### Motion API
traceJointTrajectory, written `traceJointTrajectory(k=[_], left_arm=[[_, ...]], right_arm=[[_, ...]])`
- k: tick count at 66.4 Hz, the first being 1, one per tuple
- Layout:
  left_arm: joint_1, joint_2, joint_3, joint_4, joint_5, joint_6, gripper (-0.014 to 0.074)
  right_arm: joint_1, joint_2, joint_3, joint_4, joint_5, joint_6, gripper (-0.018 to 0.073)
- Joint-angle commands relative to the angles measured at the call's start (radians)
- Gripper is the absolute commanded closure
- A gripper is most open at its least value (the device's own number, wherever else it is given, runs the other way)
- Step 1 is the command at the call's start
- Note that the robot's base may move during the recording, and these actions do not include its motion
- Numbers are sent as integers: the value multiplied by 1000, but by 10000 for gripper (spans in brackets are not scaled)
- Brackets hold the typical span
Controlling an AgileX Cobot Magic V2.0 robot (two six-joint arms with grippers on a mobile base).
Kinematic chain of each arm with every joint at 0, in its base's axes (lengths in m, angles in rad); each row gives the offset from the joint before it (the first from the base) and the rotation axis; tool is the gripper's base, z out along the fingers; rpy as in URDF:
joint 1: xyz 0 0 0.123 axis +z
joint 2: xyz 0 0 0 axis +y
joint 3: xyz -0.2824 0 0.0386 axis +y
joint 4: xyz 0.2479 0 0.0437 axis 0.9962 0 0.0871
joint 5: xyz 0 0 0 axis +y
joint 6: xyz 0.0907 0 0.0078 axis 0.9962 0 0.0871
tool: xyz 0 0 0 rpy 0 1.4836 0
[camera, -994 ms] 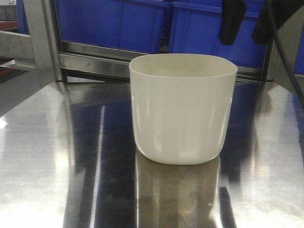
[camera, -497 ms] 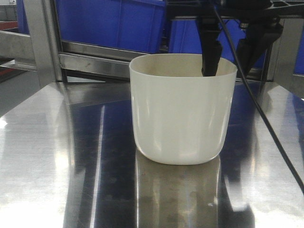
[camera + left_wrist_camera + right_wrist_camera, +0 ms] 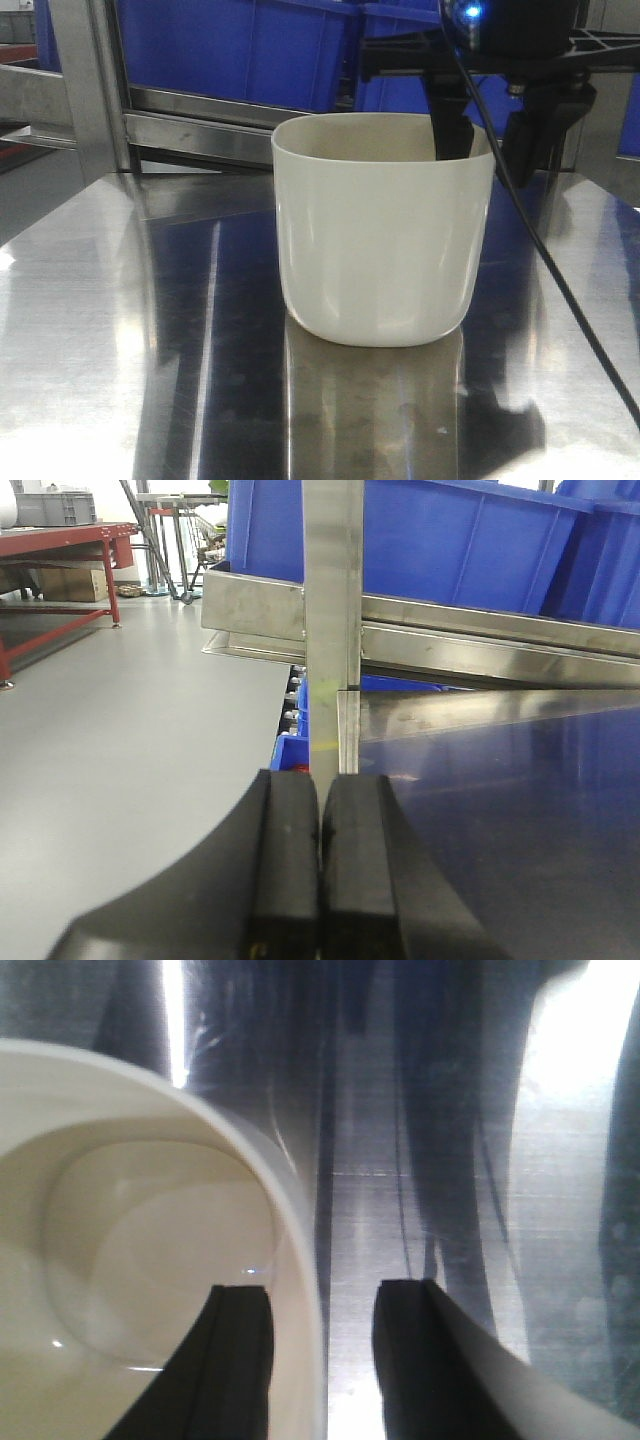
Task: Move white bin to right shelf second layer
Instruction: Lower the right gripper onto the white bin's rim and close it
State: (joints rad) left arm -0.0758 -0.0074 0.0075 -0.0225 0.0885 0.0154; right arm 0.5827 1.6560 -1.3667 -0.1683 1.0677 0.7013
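Grasp stage; right end effector point(image 3: 487, 148) spread astride white bin point(image 3: 380, 240) wall, upper right, nothing clamped yet; left end effector point(image 3: 320, 870) closed, empty; closure then lift needed.

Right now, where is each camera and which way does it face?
Front view: low over the shiny steel tabletop, facing the glossy cream-white plastic tub and blue plastic crates; right pincer shows.
Left wrist: behind the shut left pincer, facing crates.
Right wrist: looks down, open pincer straddling the tub's wall.
Shared: tub, front and right wrist.
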Motion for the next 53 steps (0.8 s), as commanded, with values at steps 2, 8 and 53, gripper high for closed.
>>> traceJointTrajectory(k=[2, 8, 53], left_arm=[[-8, -16, 37, -6, -79, -3, 512], [-8, -16, 37, -6, -79, -3, 512], [-8, -16, 37, -6, -79, -3, 512]], right_arm=[[-7, -38, -8, -16, -32, -4, 199], [-8, -35, -7, -15, -37, -4, 199], [-8, -45, -7, -23, -42, -4, 451]])
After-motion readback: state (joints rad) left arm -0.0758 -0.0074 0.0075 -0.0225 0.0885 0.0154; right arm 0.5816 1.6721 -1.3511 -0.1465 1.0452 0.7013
